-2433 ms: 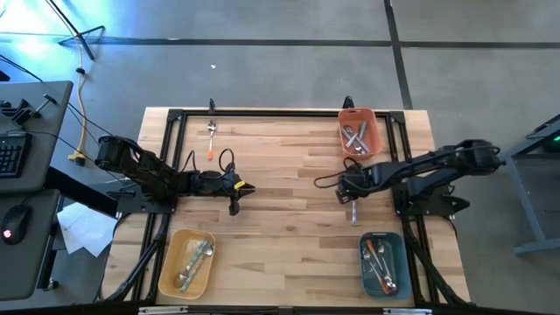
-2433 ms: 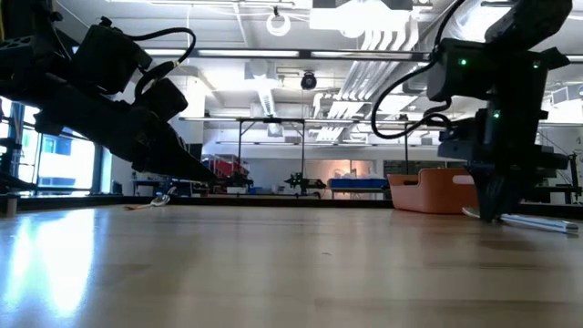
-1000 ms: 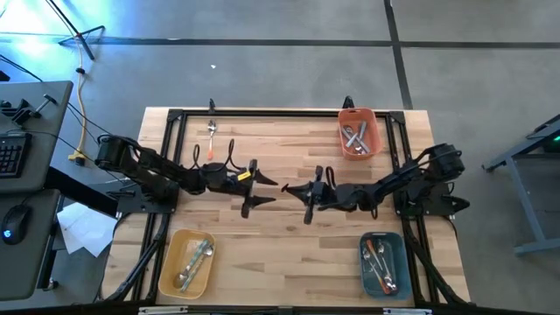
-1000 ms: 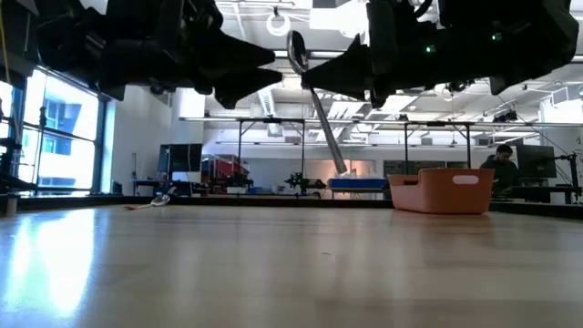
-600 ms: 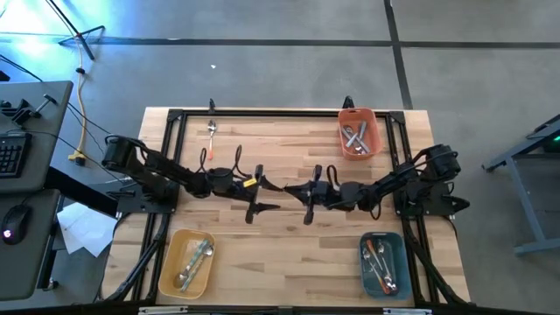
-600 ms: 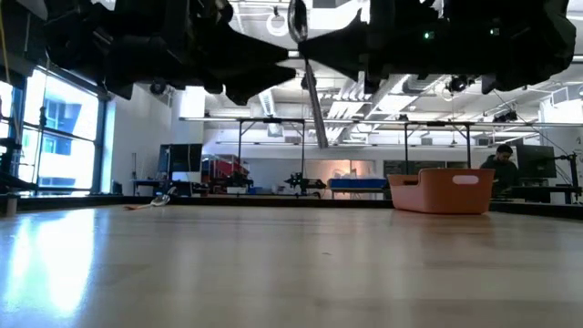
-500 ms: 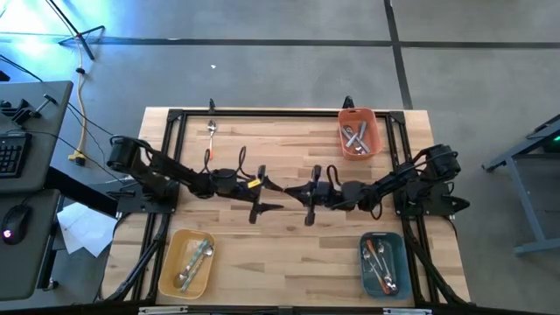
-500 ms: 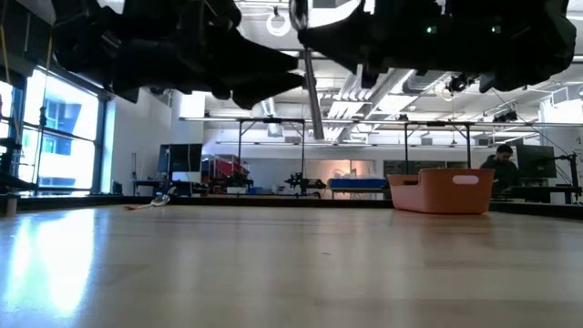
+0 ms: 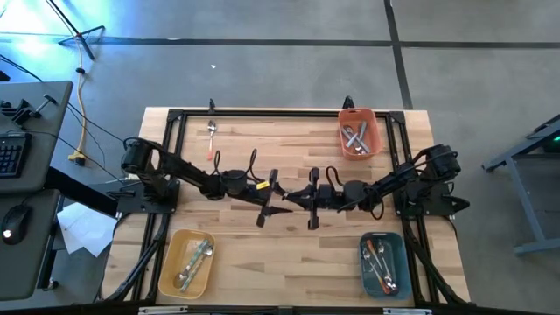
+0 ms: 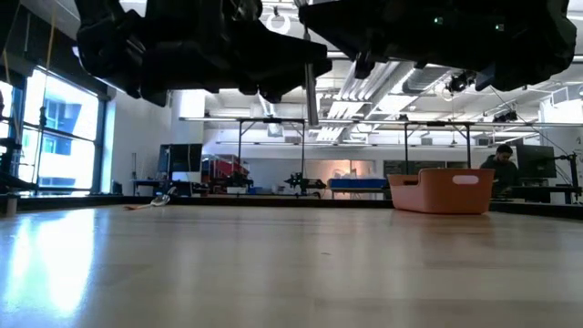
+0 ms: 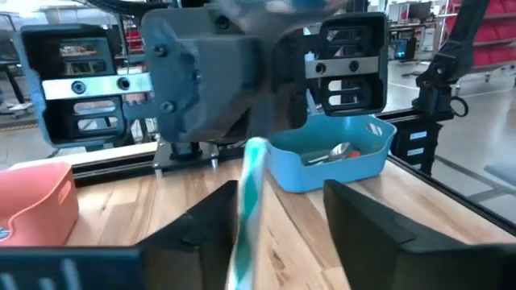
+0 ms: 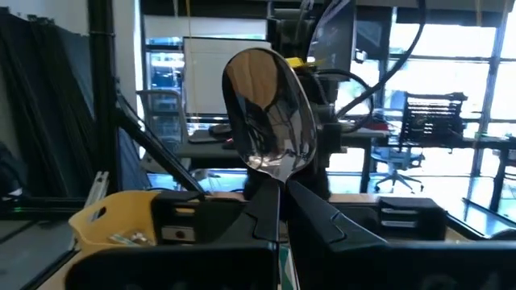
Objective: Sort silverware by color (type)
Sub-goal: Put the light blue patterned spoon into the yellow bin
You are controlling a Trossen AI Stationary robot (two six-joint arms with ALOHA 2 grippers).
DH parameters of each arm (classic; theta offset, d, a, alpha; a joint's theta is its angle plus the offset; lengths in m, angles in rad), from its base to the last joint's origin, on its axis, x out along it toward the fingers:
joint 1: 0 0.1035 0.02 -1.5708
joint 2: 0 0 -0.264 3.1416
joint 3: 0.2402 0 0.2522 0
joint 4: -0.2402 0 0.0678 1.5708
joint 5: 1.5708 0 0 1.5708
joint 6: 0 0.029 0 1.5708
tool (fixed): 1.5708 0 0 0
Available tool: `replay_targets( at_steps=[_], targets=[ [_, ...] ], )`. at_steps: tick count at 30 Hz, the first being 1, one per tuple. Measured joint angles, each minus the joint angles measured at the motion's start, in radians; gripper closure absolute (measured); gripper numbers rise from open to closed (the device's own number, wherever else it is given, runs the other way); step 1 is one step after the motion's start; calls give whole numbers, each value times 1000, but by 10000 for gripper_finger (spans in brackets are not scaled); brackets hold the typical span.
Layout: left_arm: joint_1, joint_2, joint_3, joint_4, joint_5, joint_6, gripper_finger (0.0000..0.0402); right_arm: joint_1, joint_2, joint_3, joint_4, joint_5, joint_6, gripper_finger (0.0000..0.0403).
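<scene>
My workspace is a pale wooden butcher-block table (image 9: 289,245) on a grey floor, with an open workshop beyond its far edge.

Nearest, at the near-left corner, sits a rectangular yellow plastic bin (image 9: 164,267) with a few teal-handled pieces (image 9: 194,261) inside. At the near-right corner a rectangular blue plastic bin (image 9: 363,262) holds several pieces of cutlery (image 9: 381,267); some have orange handles.

At mid-table my two arms reach in from either side and meet, both lifted well clear of the wood. My right gripper (image 9: 297,198) is clamped tight on the neck of a shiny metal spoon with a light blue handle (image 12: 268,113). The spoon stands upright, bowl on top and handle hanging down. My left gripper (image 9: 276,198) is just beside it, tip to tip with the right one. Its fingers (image 11: 371,229) are spread wide on either side of the blue handle and grip nothing.

Farther off, at the far-right corner, a rectangular orange plastic bin (image 9: 376,131) holds a tangle of metal pieces (image 9: 354,138). Over at the far left, a loose spoon with an orange handle (image 9: 211,136) lies on the bare wood, well apart from the bins.
</scene>
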Motion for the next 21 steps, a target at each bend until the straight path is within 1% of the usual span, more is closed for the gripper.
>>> replay_targets(
  at_steps=[4,10,11,14,16,19,21],
  targets=[
    [0,0,0,-1,-1,21,278,0,0,0,0,-28,0,401],
    [0,0,0,-10,-1,28,379,0,0,0,0,-32,0,401],
    [0,0,0,-10,-1,27,387,0,0,0,0,-33,1,401],
    [0,0,0,-11,-2,27,385,1,0,0,0,-32,3,396],
    [0,-1,0,-16,-7,26,381,0,0,0,-1,-22,7,383],
    [0,-6,0,-46,-13,30,388,0,0,0,-2,2,-5,348],
    [0,-34,0,-109,-29,44,393,1,-1,0,-1,24,-22,319]
  ],
)
